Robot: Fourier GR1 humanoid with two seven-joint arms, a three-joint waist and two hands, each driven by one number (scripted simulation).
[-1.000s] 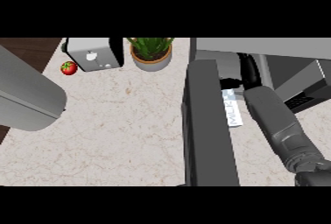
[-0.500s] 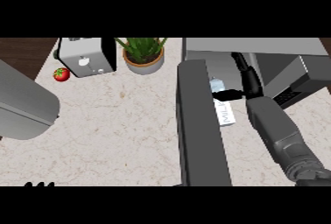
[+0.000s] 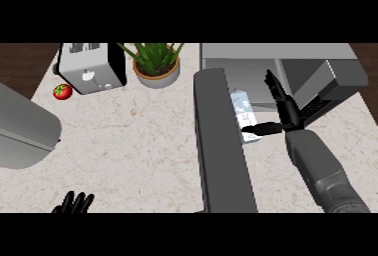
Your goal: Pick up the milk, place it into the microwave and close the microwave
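The milk carton point(image 3: 243, 114) lies just right of the open microwave door point(image 3: 221, 145), which runs as a long dark slab from far to near across the counter point(image 3: 133, 145). The carton sits at the mouth of the microwave point(image 3: 295, 65), between the door and the grey cavity to the right; whether it lies fully inside cannot be told.

The right hand point(image 3: 284, 107) reaches in from the near right, its grey forearm rising toward the microwave. Its fingers are straight and stretched toward the far side, along the right of the carton, and the thumb points left to the carton's near end, where it seems to touch it. The hand is spread, not curled round the carton.

The left hand point(image 3: 73, 204) shows only as fingertips at the near left edge, fingers up and relaxed, coming up into view.

At the far left stand a toaster point(image 3: 90, 70) and, to its right, a potted plant point(image 3: 156, 67). A tomato point(image 3: 63, 91) lies just left of the toaster. A large grey rounded shape point(image 3: 26, 132) fills the left edge.
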